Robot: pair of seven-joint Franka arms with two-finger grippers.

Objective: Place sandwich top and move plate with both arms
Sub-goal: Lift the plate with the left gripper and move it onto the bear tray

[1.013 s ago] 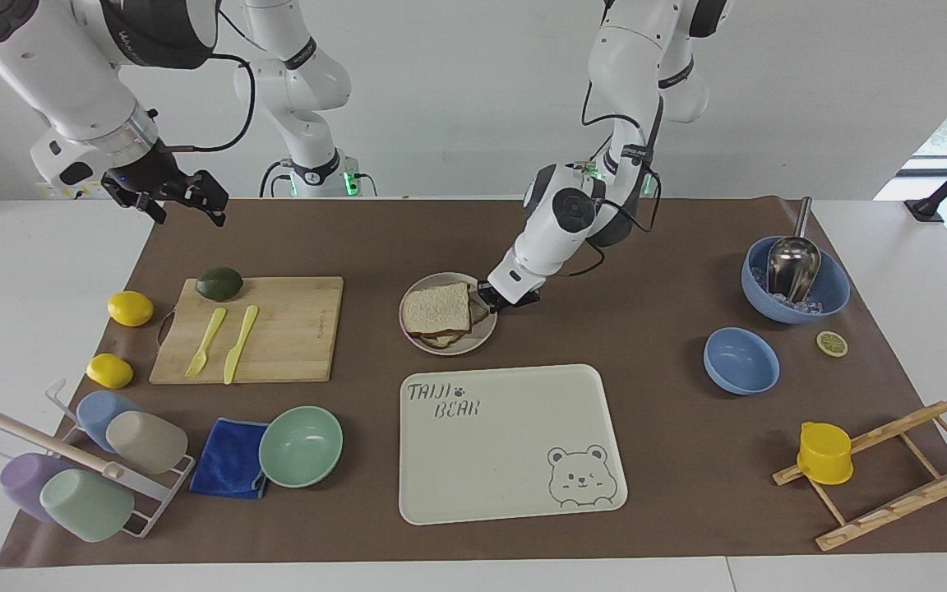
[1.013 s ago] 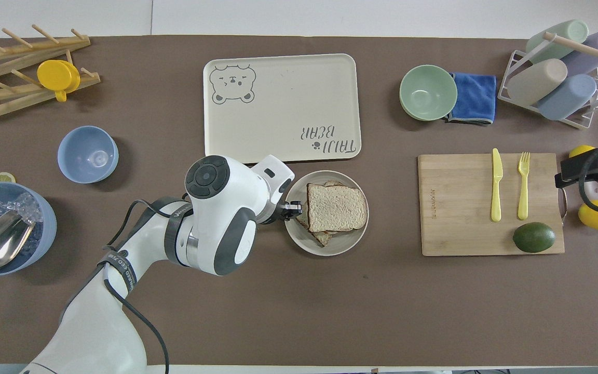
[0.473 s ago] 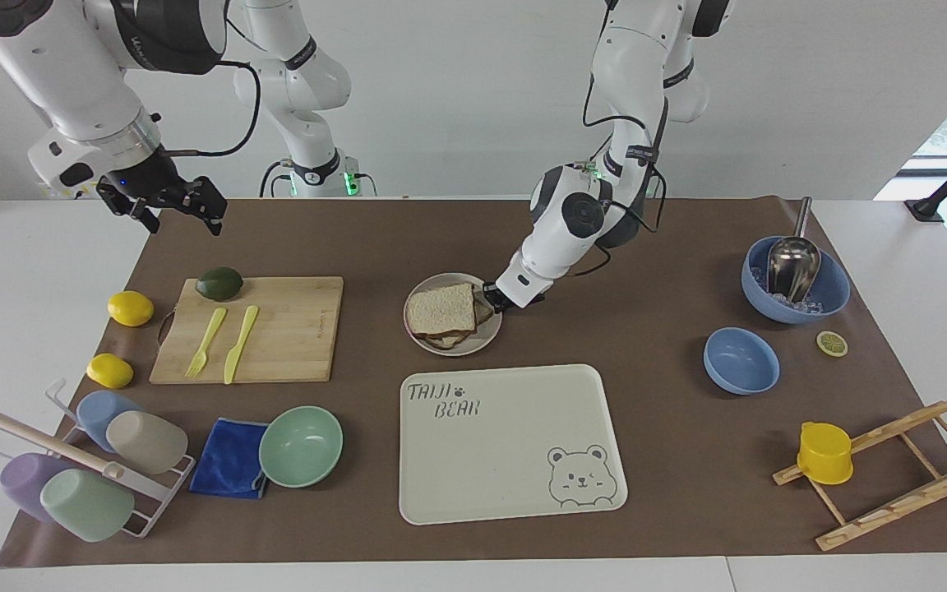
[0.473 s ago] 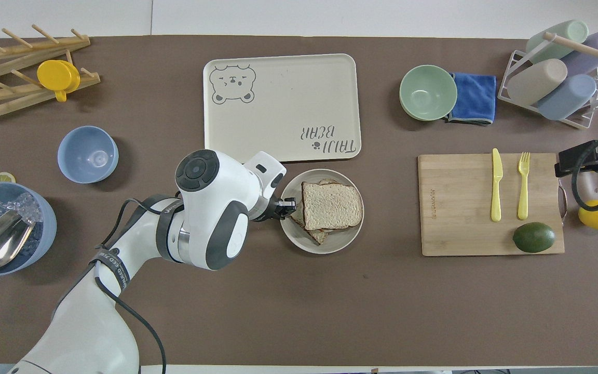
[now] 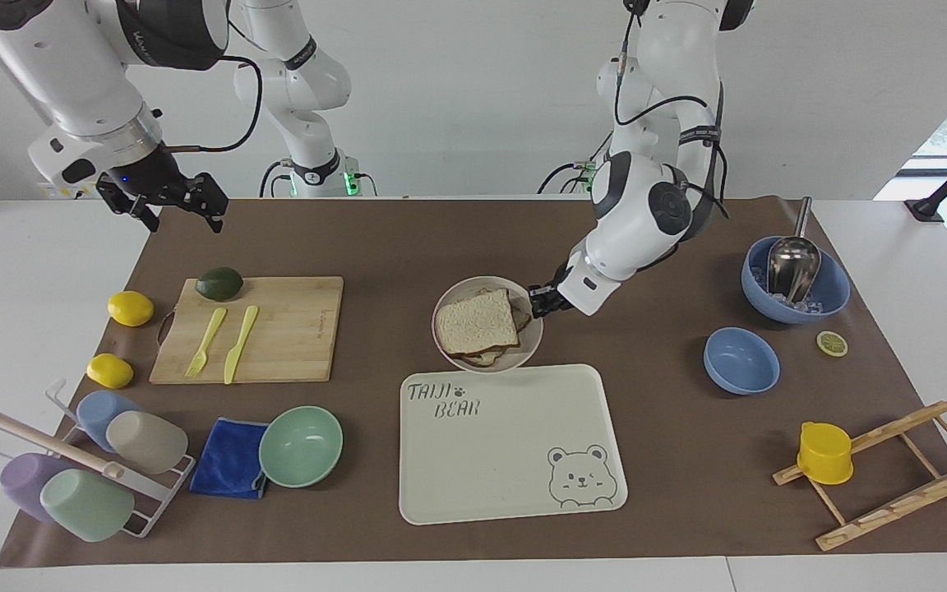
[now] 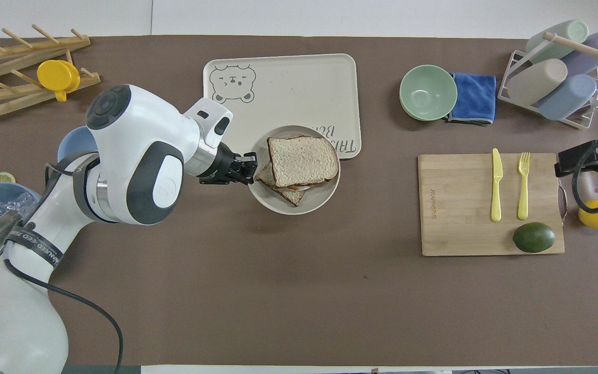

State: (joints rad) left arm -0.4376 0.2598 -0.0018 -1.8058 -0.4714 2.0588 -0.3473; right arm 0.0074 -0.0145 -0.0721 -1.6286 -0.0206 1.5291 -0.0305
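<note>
Lifted off the worktop since a second ago, the plate now hangs in the air, carried toward the left arm's end and out over the near edge of the cream tray; in the overhead view its rim covers part of the tray's lettering. On it sits the sandwich top, a square speckled slice lying flat and slightly askew on the lower slices, so the placing step looks done and the moving step is in hand. The plate looks roughly level, which I judge deliberate, since a tilt could slide the loose top slice off.

Pinching the plate's rim on the side toward the left arm's end is the left gripper, fingers clamped tight on the thin edge. Holding by one point of the rim leaves the far side unsupported, yet the left arm carries the plate alone.

Well apart from all this, the right gripper waits in the air over the middle of the brown mat's edge at the right arm's end, its fingers spread wide and holding nothing. Below and to one side lie the cutting board with an avocado, a fork and a knife, untouched.
</note>
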